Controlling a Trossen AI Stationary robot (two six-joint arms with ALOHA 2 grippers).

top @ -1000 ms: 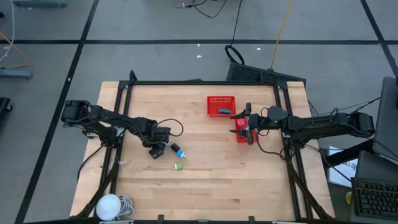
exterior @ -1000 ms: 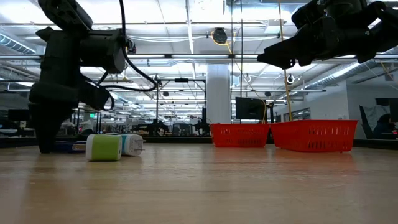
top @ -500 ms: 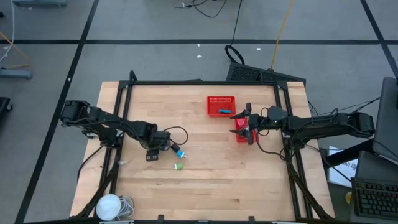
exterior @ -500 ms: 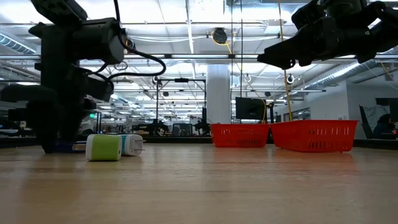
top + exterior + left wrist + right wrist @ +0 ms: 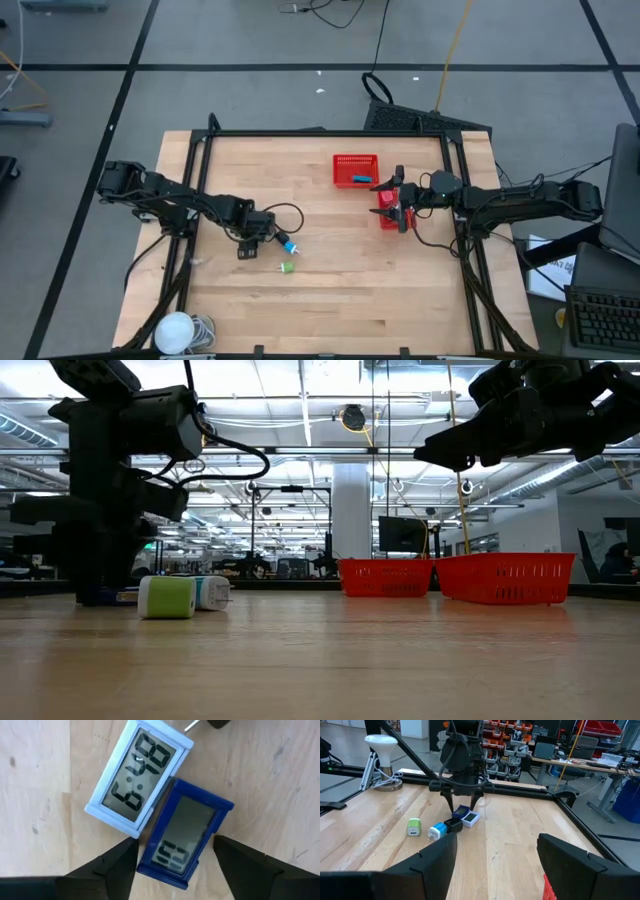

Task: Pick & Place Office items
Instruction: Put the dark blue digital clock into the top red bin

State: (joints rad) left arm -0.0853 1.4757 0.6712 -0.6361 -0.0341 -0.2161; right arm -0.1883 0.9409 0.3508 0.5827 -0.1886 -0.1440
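Note:
Two tiny digital clocks lie flat on the wooden table, touching: a light blue one (image 5: 137, 777) and a dark blue one (image 5: 185, 832). My left gripper (image 5: 175, 860) points down over them, open, one finger on either side of the dark blue clock's near end, and I see no touch. Beside them lie a black piece (image 5: 452, 825), a blue and white piece (image 5: 290, 246) and a green piece (image 5: 288, 267). My right gripper (image 5: 495, 865) hangs open and level above a red basket (image 5: 388, 212) at the table's right.
A second red basket (image 5: 356, 170) with a blue piece inside stands at the far middle. A white lamp (image 5: 176, 330) and its cord sit at the near left corner. A black frame (image 5: 320, 133) rims the table. Bare wood lies across the near middle.
My left gripper has rolled about its downward line above the clocks, so its fingers now stand on either side of the dark blue clock. The clocks and the other pieces have stayed where they were.

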